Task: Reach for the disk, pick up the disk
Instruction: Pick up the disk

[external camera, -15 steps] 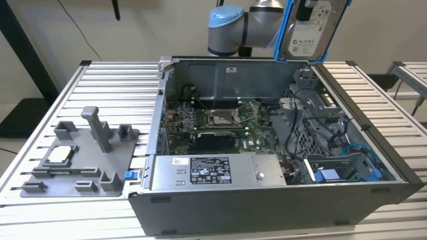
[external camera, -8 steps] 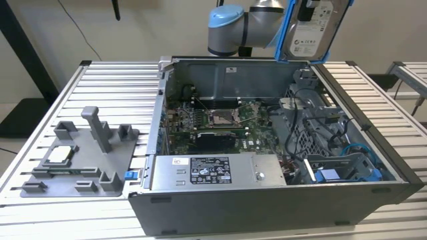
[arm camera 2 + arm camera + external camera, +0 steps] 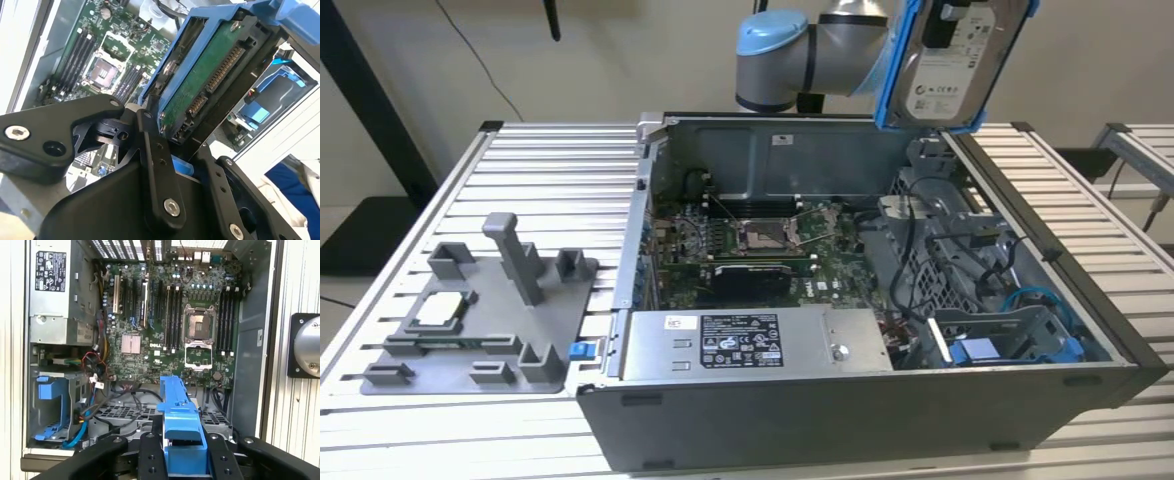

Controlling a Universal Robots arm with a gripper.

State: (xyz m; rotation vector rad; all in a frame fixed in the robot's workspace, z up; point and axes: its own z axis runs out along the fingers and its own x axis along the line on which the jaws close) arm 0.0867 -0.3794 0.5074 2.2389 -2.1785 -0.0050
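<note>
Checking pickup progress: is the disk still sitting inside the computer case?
No, in the exterior view the disk hangs above the open computer case, held up at the arm's end.

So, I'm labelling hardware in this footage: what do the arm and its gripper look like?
In the exterior view the arm is a round silver-grey tube with a light blue cap on its joint. In both wrist views the gripper is matt black: flat, bar-like linkages joined by silver screws and pivot pins, rising from a broad black body. One finger is a narrow black bar.
</note>
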